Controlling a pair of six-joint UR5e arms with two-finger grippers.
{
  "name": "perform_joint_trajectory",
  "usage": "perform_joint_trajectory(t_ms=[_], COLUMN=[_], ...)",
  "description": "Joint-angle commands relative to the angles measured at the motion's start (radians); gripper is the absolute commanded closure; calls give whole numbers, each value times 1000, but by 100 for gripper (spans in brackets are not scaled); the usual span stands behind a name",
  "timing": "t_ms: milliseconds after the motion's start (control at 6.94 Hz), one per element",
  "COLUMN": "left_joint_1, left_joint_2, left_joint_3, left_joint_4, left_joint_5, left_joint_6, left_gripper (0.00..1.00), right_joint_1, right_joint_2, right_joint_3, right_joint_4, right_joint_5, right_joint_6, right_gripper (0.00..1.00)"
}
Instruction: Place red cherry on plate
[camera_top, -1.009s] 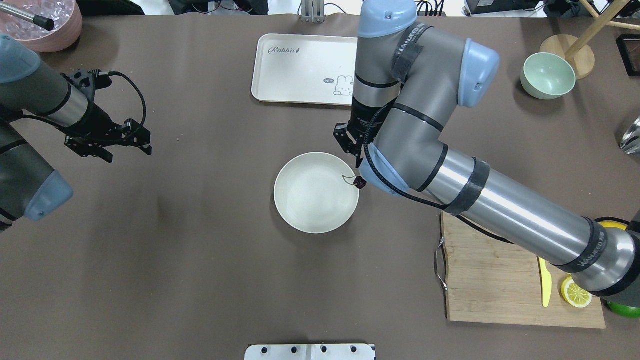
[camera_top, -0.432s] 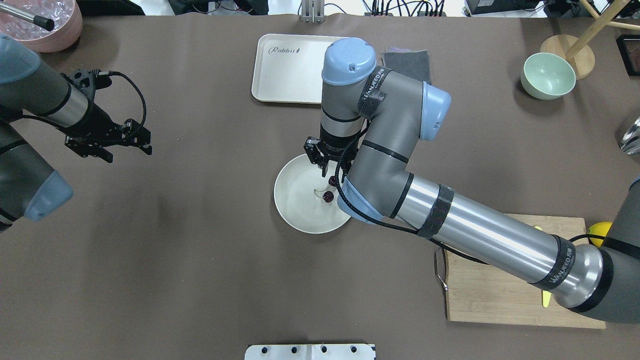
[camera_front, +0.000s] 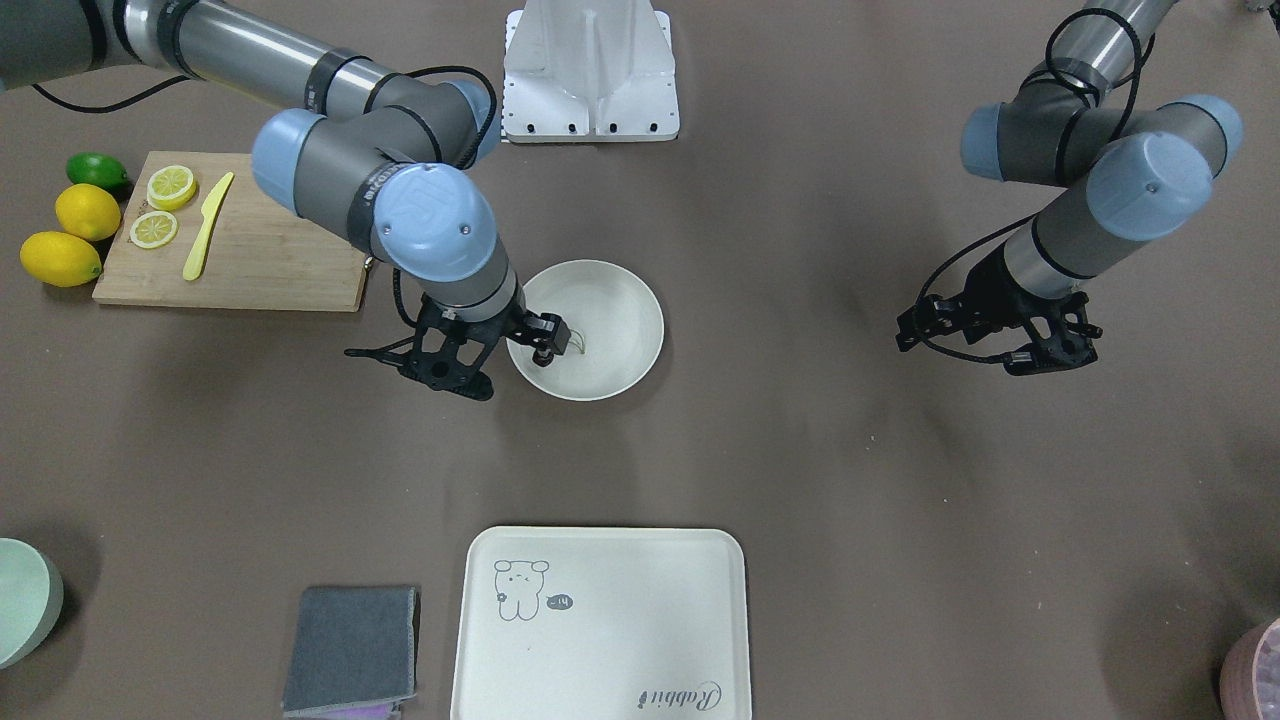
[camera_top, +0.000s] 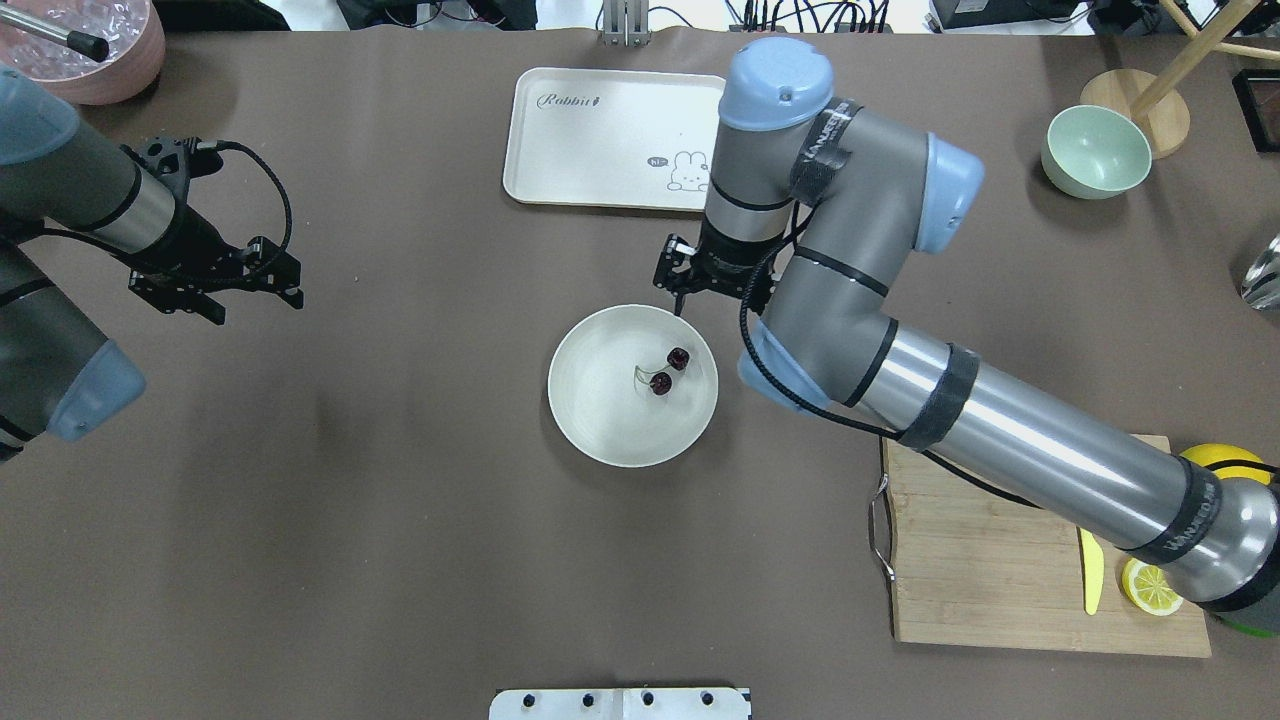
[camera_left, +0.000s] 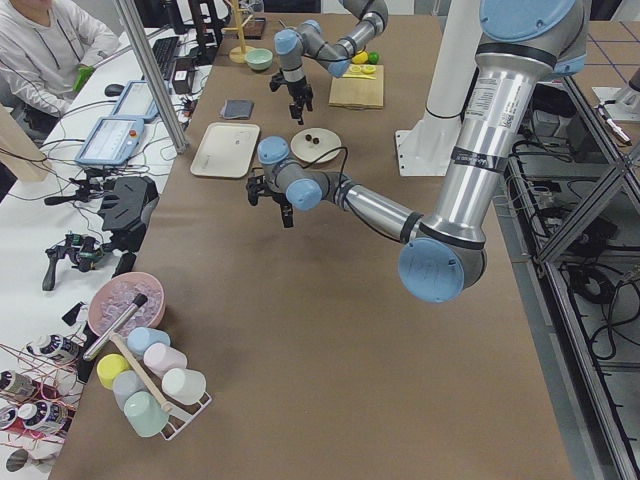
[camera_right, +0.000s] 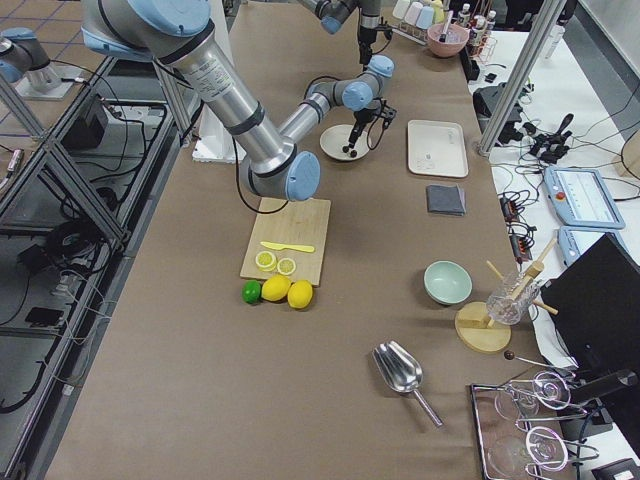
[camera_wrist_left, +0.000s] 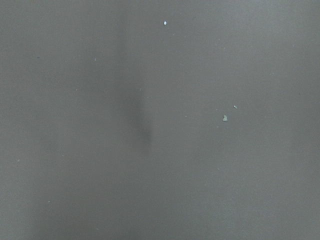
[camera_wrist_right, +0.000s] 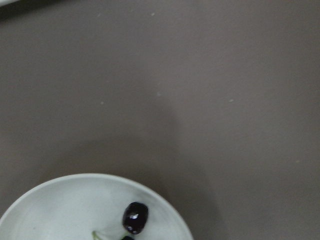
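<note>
The red cherry (camera_top: 669, 370), two dark maroon fruits on pale stems, lies inside the off-white plate (camera_top: 600, 400), right of its middle. My right gripper (camera_top: 700, 288) hangs open and empty above the plate's far right rim, apart from the cherry. The right wrist view shows one cherry (camera_wrist_right: 135, 217) inside the plate's rim (camera_wrist_right: 50, 192) at the bottom edge. In the front-facing view the right gripper (camera_front: 510, 355) hides part of the cherry; one dark fruit and the stems show on the plate (camera_front: 610, 320). My left gripper (camera_top: 235, 290) hovers open over bare table at far left.
A cream tray (camera_top: 600, 135) with a drawn animal lies just beyond the right gripper. A grey cloth (camera_front: 350, 648) lies beside it. A cutting board (camera_top: 1000, 560) with lemon slices and a yellow knife sits front right, a pale green bowl (camera_top: 1095, 150) back right.
My right gripper carried the cherry from the plate's right rim over the plate, let it go there, then drew back toward the tray. The left arm has not moved.
</note>
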Motion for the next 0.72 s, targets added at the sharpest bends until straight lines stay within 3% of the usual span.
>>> perform_joint_trajectory(t_ms=[0, 288, 577], left_joint_1=[-2, -35, -200], left_joint_2=[2, 5, 28], left_joint_3=[0, 5, 81], left_joint_4=[0, 6, 72], left_joint_5=[-1, -10, -112], left_joint_6=[2, 49, 386], left_gripper=[2, 2, 2], right_joint_1=[113, 240, 375], right_joint_2=[-102, -244, -370], right_joint_3=[147, 197, 199], right_joint_4=[-214, -269, -268], right_joint_5=[29, 28, 25], right_joint_6=[-291, -607, -891], right_gripper=[0, 0, 0])
